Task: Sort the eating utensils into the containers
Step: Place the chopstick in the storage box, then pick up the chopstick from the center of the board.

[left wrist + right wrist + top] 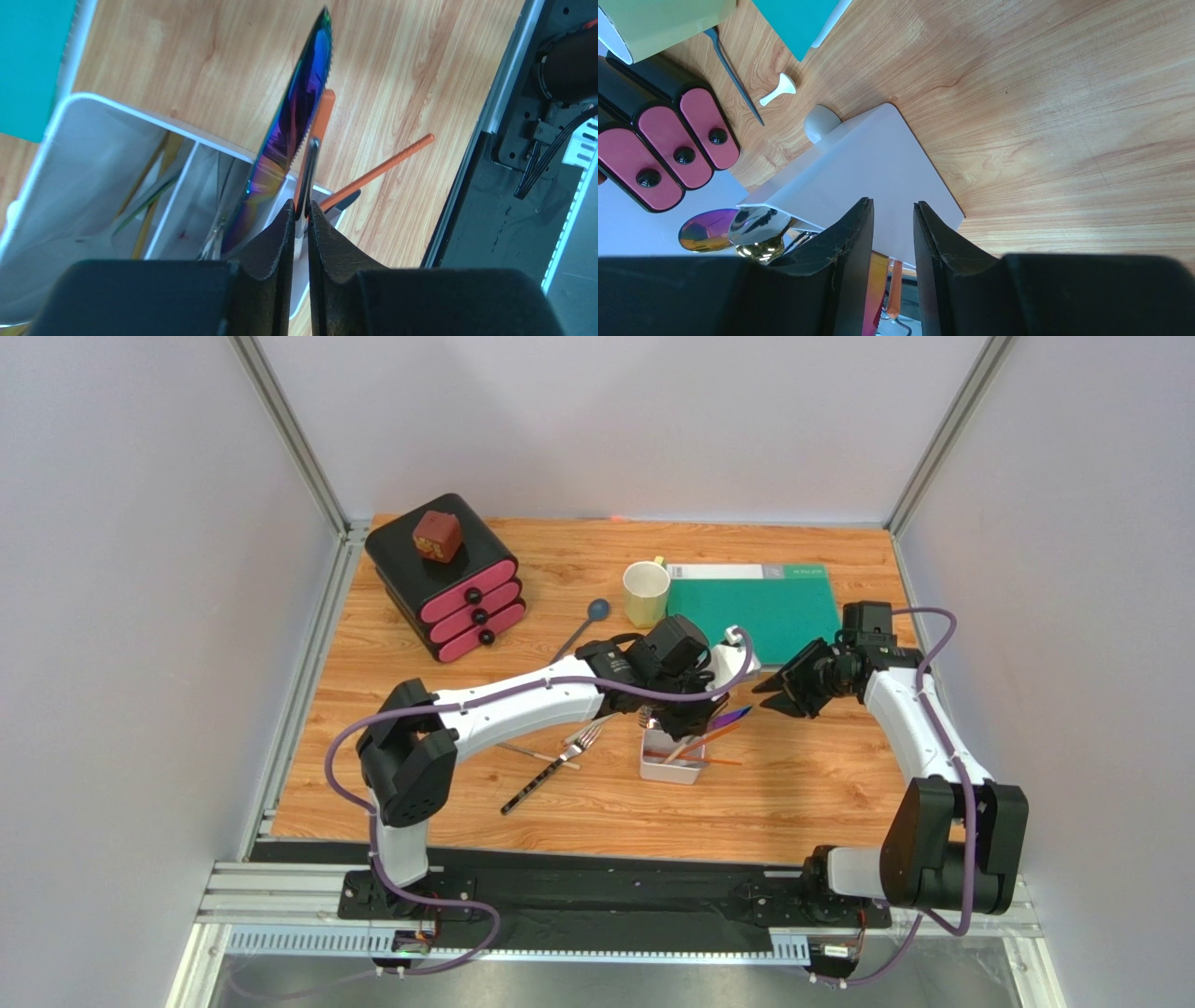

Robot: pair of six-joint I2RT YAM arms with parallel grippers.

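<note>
Left wrist view: left gripper (300,207) pinches thin silver handle (309,168) above tray (84,161), beside purple knife (288,133). Right wrist view: right gripper (892,207) agape, empty.

tabletop (421,70): matt grained wood | knife (295,126): glossy iridescent metal | tray (77,175): smooth white plastic | left gripper (300,205): matt black, finely textured

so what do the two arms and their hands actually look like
The left arm and right arm have white tube links between chunky black joint housings, with a purple cable looping loosely alongside each. The left hand and right hand each end in two matt black, wedge-shaped fingers with a rough texture.
</note>
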